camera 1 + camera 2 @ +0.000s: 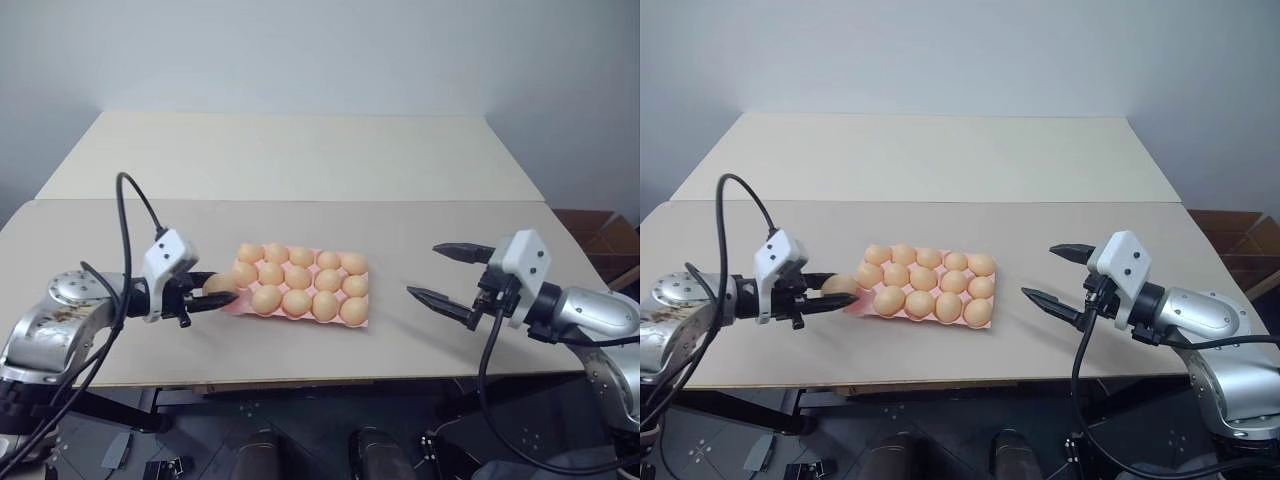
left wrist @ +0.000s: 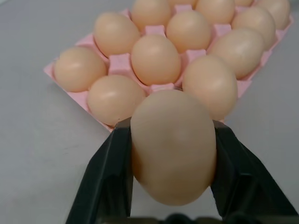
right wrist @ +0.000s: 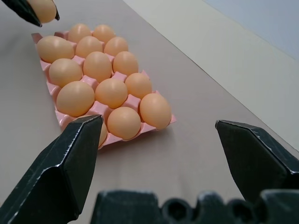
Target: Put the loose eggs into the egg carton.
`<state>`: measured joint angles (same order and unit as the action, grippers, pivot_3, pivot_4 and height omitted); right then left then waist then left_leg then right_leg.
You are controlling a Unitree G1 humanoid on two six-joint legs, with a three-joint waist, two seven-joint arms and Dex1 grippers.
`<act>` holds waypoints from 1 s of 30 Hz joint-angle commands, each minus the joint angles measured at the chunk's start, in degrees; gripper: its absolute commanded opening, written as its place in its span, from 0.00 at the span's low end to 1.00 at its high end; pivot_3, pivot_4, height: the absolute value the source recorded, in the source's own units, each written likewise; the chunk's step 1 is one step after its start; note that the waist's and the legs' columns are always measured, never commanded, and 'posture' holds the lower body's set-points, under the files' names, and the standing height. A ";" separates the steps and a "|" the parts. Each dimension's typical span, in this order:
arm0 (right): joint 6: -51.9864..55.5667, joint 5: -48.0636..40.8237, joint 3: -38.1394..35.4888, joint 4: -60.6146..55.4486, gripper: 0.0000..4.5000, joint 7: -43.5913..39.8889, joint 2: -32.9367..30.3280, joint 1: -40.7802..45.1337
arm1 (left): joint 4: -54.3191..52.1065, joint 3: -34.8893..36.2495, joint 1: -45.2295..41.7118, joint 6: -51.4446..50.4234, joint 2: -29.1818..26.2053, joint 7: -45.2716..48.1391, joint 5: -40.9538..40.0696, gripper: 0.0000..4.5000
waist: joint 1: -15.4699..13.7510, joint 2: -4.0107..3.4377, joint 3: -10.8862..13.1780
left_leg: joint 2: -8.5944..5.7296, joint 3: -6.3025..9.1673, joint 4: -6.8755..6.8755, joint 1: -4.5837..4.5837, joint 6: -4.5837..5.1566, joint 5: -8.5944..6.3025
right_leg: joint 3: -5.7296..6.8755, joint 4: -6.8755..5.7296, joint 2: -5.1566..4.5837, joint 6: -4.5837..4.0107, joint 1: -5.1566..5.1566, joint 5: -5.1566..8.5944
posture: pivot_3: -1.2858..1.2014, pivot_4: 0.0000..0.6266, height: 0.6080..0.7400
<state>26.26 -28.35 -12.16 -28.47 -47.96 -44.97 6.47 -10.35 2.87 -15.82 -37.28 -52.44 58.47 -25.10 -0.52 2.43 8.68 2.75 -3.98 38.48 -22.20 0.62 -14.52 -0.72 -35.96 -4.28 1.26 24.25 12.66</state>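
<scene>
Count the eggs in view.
15: fourteen eggs sit in the egg carton's cups, and one egg is clamped in the left gripper beside the carton's left end. None appears hidden.

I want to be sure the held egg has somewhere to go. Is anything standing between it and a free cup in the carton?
The left gripper holds an egg at the egg carton's near-left edge. The near-left corner cup is free; eggs sit in every other cup I can see, so the path is open and so is the spot.
</scene>
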 commanded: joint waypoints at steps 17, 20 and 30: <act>-0.90 -3.08 -2.94 -1.59 1.00 -1.93 -0.99 -0.75 | -3.68 28.35 14.00 7.42 -4.70 8.91 -6.23 1.00 | 1.15 -0.03 0.02 | 0.08 -0.02 -0.10 0.03 0.01 -0.01 | 0.01 0.03 0.00 -0.01 0.05 0.04 | 0.52 0.24 1.00; -1.60 -4.38 -3.54 0.26 1.00 -5.39 -2.05 -0.58 | -2.48 34.71 20.42 10.05 -3.73 13.11 -7.49 1.00 | 1.13 -0.03 0.02 | 0.08 -0.04 -0.08 0.04 0.01 -0.01 | 0.01 0.03 -0.02 -0.03 0.03 0.04 | 0.52 0.24 1.00; -2.90 -4.96 -3.59 6.05 1.00 -12.66 -4.51 0.48 | -10.06 41.29 35.23 7.43 1.98 9.34 -9.42 1.00 | 0.43 -0.03 0.02 | 0.09 -0.06 -0.07 0.11 0.00 -0.01 | 0.01 0.03 -0.05 -0.35 -0.01 0.23 | 0.52 0.24 1.00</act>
<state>25.09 -32.92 -14.39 -22.25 -59.95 -48.69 5.89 -17.83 42.43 19.17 -29.39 -50.27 69.65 -34.25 -0.10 2.41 8.70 2.84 -4.05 38.40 -22.08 0.62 -14.53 -0.73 -35.94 -4.34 0.91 24.25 12.89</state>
